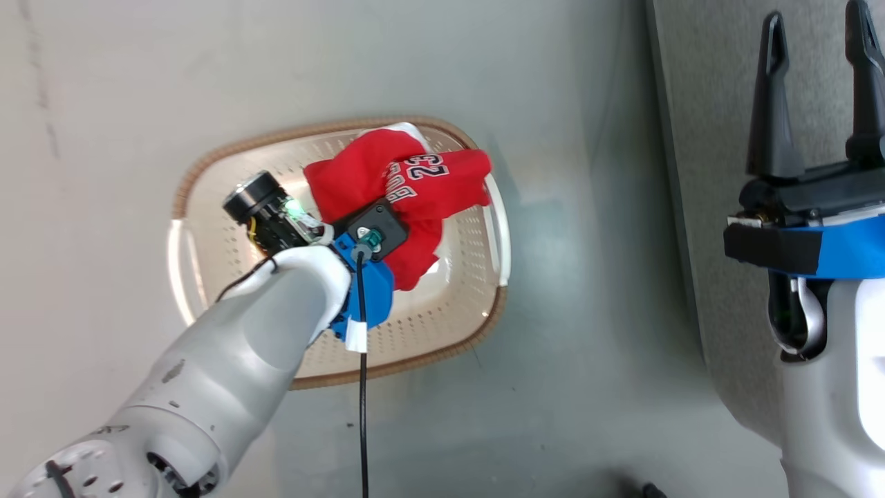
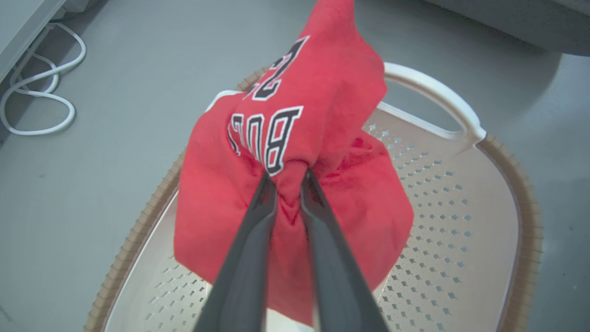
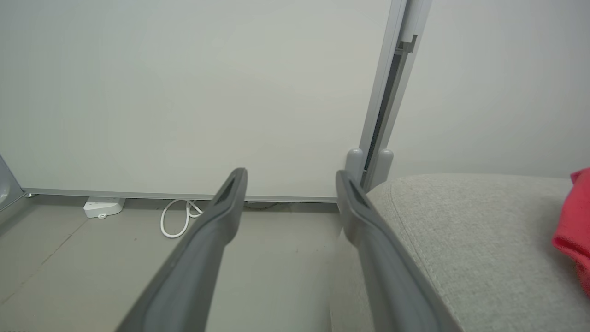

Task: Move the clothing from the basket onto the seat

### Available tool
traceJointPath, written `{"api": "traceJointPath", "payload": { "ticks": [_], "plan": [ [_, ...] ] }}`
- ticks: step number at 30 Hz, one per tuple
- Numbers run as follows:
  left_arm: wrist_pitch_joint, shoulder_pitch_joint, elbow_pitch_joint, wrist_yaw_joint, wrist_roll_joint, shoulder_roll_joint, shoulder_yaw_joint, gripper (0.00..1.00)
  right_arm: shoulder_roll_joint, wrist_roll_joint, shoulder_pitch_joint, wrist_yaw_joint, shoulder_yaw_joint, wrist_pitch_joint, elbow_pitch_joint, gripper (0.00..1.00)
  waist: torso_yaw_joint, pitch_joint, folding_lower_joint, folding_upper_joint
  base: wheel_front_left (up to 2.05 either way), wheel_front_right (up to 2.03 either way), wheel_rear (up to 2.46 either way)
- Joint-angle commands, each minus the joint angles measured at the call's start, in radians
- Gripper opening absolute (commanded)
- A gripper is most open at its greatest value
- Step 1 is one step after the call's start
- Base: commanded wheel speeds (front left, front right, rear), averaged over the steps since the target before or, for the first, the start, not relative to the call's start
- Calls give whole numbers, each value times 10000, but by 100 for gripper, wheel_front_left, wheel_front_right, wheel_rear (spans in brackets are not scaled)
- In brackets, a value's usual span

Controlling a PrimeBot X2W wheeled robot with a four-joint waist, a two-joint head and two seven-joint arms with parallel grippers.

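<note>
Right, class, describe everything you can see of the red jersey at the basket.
The red jersey is soft, crumpled fabric with black-and-white lettering, 23 legible, seen upside down. The left gripper, shut on it, pinches a fold beside the lettering. It hangs bunched over the cream perforated basket; contact with the basket floor is unclear.

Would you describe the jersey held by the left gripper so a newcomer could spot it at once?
Find the cream perforated basket, left of the grey seat in the head view. Over it hangs a red jersey, pinched by the left gripper. Unlike the red cloth lying on the seat, it shows 23 lettering.
</note>
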Motion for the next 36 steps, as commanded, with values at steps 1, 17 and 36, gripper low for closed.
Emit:
{"api": "traceJointPath", "payload": {
  "ticks": [1,17,36],
  "plan": [
    [-88,99,-43,-3,-54,-72,-15,0,-83,-11,156,-2,-42,-34,39,100,326,-447,0,0,0,0,0],
    [-490,629,-2234,269,-770,-96,1384,0,-383,-101,1397,-2,-288,-36,444,100,966,-2769,0,0,0,0,0],
    [-494,2362,-4807,439,114,-136,3579,0,-317,-80,3047,-2,-189,-34,961,100,1392,-5170,0,0,0,0,0]
  ]
}}
